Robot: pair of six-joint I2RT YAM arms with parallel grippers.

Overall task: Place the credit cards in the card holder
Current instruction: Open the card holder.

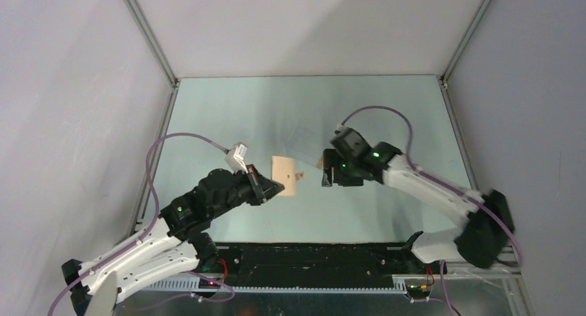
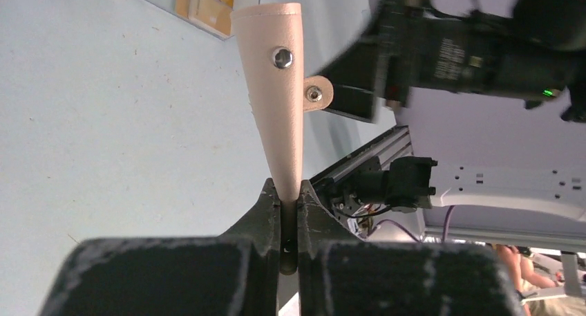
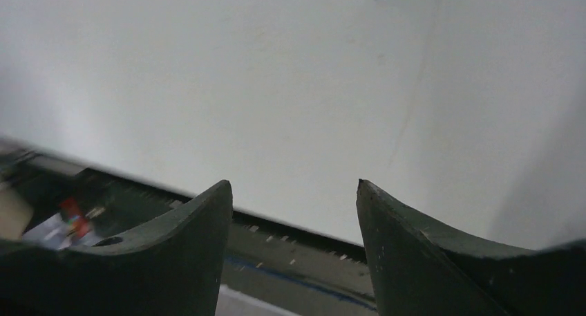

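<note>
The left gripper (image 2: pixel 289 200) is pressed together on one narrow edge of the tan card holder (image 2: pixel 275 101). The holder sticks straight out from the jaws, closed. Its snap tab (image 2: pixel 316 93) hangs loose on the side facing the right arm. Past the holder, the orange-yellow credit cards (image 2: pixel 205 3) lie flat on the table (image 2: pixel 104 122). The right gripper (image 3: pixel 294 186) is near the holder, its fingers spread with nothing between them.

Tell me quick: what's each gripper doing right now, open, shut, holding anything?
Left gripper: closed, pinching the edge of the wallet.
Right gripper: open, nothing between its fingers.
</note>
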